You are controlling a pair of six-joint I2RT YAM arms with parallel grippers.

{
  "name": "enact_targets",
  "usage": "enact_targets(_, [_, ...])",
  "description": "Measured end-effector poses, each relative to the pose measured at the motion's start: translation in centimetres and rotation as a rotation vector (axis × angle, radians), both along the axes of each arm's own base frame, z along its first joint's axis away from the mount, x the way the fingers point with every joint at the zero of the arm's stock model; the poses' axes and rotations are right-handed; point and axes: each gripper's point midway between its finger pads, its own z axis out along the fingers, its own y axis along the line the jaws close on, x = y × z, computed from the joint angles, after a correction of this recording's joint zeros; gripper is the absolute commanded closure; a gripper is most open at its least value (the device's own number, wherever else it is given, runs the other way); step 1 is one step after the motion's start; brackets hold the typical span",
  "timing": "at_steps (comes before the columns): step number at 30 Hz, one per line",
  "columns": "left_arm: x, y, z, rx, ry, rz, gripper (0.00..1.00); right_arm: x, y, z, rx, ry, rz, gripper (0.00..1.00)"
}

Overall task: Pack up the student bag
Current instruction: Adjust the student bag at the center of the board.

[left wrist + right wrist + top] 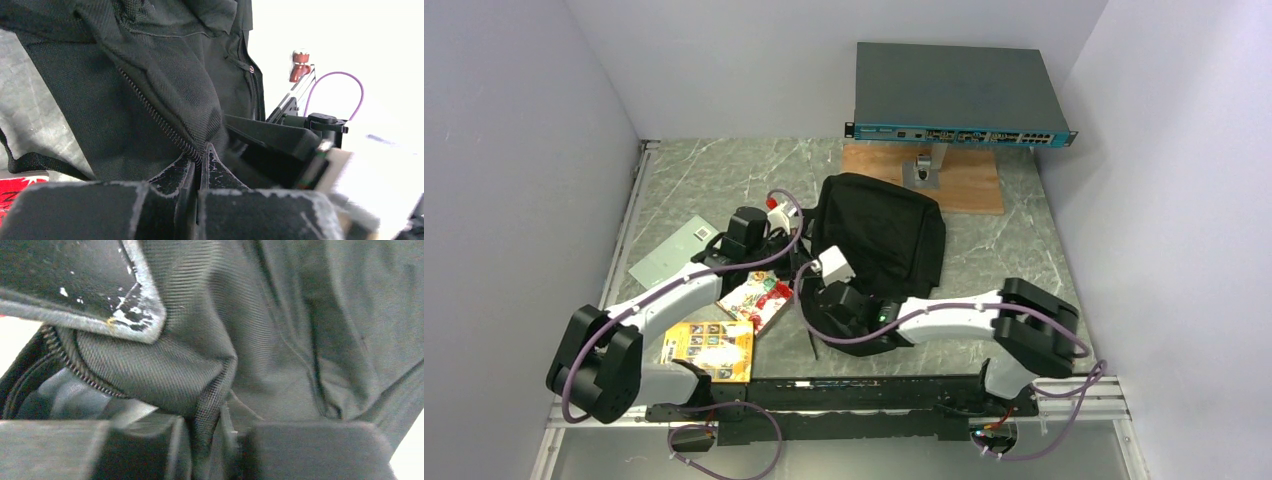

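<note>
At the near edge of the worktop (pixel 1014 260), a yellow box (pixel 709 350) is lying flat beside the left arm. A red patterned packet (pixel 759 298) is lying just beyond it. Further in, the right claw (pixel 207 422) is reaching in from the right and pinching a fold of the bag (pixel 884 235) at its near left part. In the wrist view its fingers are pressing together on the fabric, with zip teeth running just left of the grip. The left claw (pixel 201 161) is clamping the bag's left side, fingers closed on cloth right at the zip line. The bag is lying slumped mid-worktop, black, with strap webbing trailing off its near left side. A grey sheet (pixel 672 255) is lying flat to the left of the left claw. Beyond the bag, a wooden board (pixel 969 180) is sitting at the back of the worktop. A grey rack box (pixel 954 90) with a teal front is standing raised above it on a stand.
</note>
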Motion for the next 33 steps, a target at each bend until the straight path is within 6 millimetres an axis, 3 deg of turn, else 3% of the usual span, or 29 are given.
enact_targets(2, [0.0, 0.1, 0.1, 0.004, -0.008, 0.000, 0.78, -0.1, -0.7, 1.5, 0.038, -0.018, 0.000, 0.99])
enact_targets(5, [0.0, 0.1, 0.7, 0.019, -0.036, -0.017, 0.49, 0.0, -1.2, 4.5, 0.135, -0.016, 0.018, 1.00])
enact_targets(8, [0.5, 0.6, 1.9, 0.060, -0.099, -0.009, 0.20, 1.0, -1.8, 6.2, 0.220, 0.032, 0.024, 1.00])
enact_targets(10, [0.6, 1.4, 2.3, 0.097, -0.128, 0.008, 0.08, 1.5, -2.2, 6.5, 0.251, 0.072, 0.029, 1.00])
enact_targets(12, [0.4, 2.3, 2.6, 0.133, -0.143, 0.025, 0.02, 1.7, -2.3, 6.4, 0.272, 0.130, 0.049, 1.00])
enact_targets(17, [-1.2, 3.7, 4.2, 0.143, -0.155, 0.058, 0.08, 1.2, -2.2, 6.3, 0.282, 0.253, 0.118, 1.00])
enact_targets(21, [-2.9, 2.9, 7.4, -0.049, -0.172, 0.086, 0.09, 0.7, -2.0, 6.7, 0.289, 0.308, 0.173, 0.94])
enact_targets(23, [-3.6, 2.2, 7.5, -0.151, -0.143, 0.087, 0.04, 0.2, -1.8, 6.6, 0.288, 0.332, 0.201, 0.90])
enact_targets(27, [-4.0, 0.7, 5.5, -0.275, 0.049, 0.110, 0.04, -0.8, -1.6, 6.3, 0.281, 0.369, 0.251, 0.84])
enact_targets(33, [-1.9, -1.9, 5.5, -0.355, 0.178, 0.117, 0.24, -1.9, -1.5, 6.9, 0.286, 0.359, 0.292, 0.25])
